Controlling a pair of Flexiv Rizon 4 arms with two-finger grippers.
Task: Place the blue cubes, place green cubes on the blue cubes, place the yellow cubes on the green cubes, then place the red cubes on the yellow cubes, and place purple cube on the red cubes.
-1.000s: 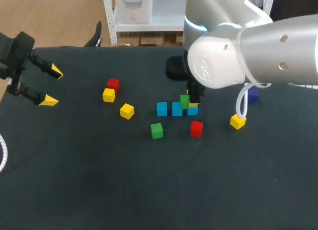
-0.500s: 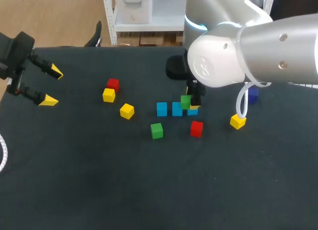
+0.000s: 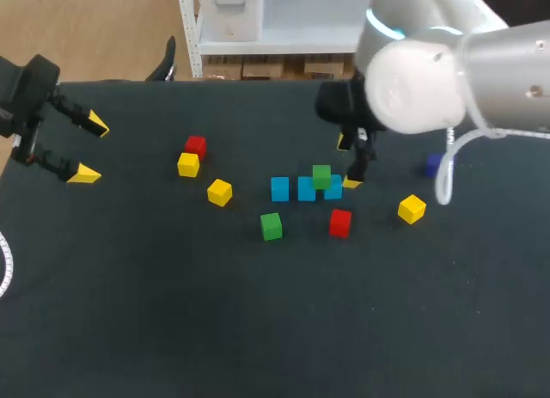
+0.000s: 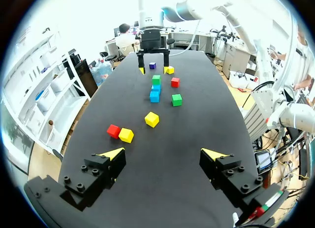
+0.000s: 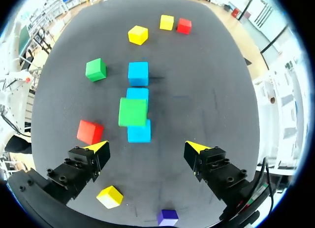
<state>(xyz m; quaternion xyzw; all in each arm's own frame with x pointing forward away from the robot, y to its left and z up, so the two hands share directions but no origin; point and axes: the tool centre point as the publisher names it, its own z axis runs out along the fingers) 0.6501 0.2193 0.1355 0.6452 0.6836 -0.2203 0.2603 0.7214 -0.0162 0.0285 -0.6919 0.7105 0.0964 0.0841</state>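
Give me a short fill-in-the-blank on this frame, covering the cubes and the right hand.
The raised green cube sits on top of ___ cubes. The right hand is ___ and holds nothing. Exactly one cube on the table is ___.
Missing words: blue; open; purple.
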